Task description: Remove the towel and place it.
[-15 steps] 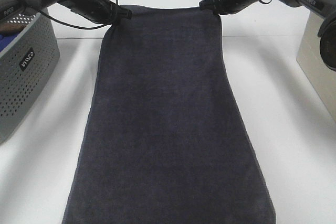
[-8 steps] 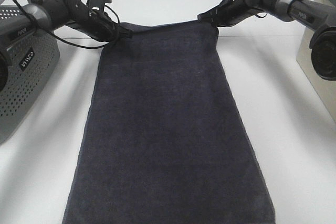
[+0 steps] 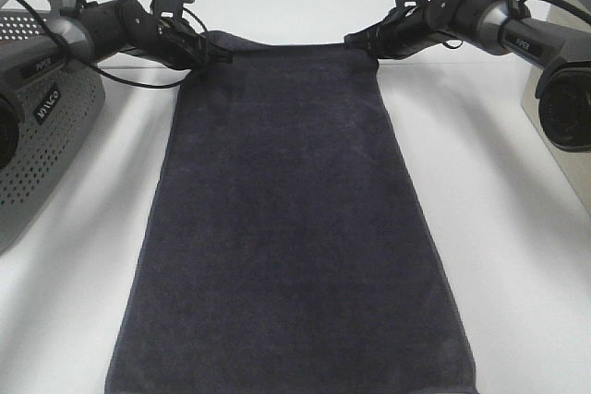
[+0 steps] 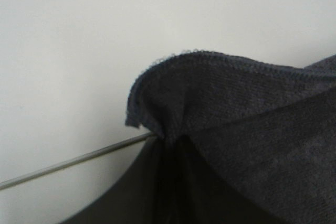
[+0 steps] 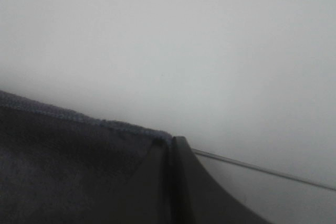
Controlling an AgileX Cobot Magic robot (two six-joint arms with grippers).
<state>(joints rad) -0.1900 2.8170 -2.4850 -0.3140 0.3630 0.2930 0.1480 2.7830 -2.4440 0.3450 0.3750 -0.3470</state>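
Large dark charcoal terry towel (image 3: pixel 291 219) spread flat on white table (image 3: pixel 517 256).
Far corners pinched in left gripper (image 3: pixel 220 55) and right gripper (image 3: pixel 355 41), seemingly clamped shut.

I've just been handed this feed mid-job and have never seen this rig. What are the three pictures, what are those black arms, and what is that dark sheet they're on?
The machine has two jointed arms, each ending in a pinching end effector. The wide picture comes from a camera mounted high, looking down on the white table. The other two come from small cameras on each arm's wrist, so they show close-ups.

The dark sheet is the towel, spread lengthwise down the table. The left end effector pinches one far corner; its wrist view shows the cloth bunched there. The right end effector pinches the other far corner, seen close in its wrist view.

A grey perforated basket stands at the left edge, and a beige container at the right.
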